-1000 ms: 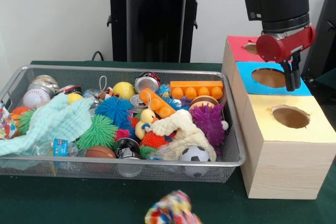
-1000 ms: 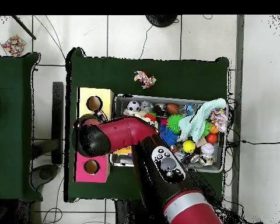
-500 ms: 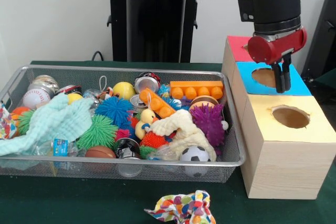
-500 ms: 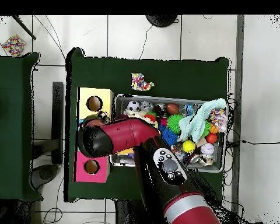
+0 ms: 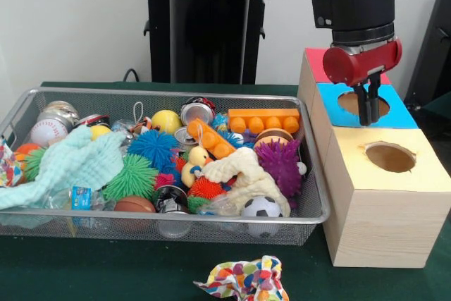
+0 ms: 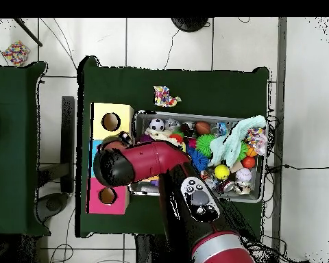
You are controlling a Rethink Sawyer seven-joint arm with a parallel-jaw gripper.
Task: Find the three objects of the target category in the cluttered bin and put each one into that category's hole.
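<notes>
The tool (image 5: 368, 107) is hanging point-down over the blue hole (image 5: 347, 102) of the wooden sorting box (image 5: 380, 223). Its jaws are standing narrow, and nothing is showing between them. In the overhead view the red arm (image 6: 150, 161) is covering the tool.

The frames are not showing which category is the target, so handling is being judged by candidate group:

- Spiky rubber balls, such as the purple one (image 5: 280, 163), the green one (image 5: 132, 176) and the blue one (image 5: 153, 147): probably light, soft and yielding. A grip across the middle is looking best, as the spikes are likely to compress and slip.
- Cans, such as the open-topped one (image 5: 196, 111): probably stiff, smooth and light. A grip across the rim or the body is looking suitable.
- Firm balls, such as the soccer ball (image 5: 261, 208) and the baseball (image 5: 48, 132): round and likely to roll out of an off-centre grip.
- Cloths, such as the mint towel (image 5: 70, 163): limp; a pinch on a raised fold is looking suitable.

All of these are lying in the wire-mesh bin (image 5: 176, 215), which is standing just beside the box. The tool is well above and to one side of them. The purple spiky ball and the soccer ball are lying nearest the box side. A patterned cloth (image 5: 243, 280) is lying outside the bin on the bench (image 5: 106, 273).
</notes>
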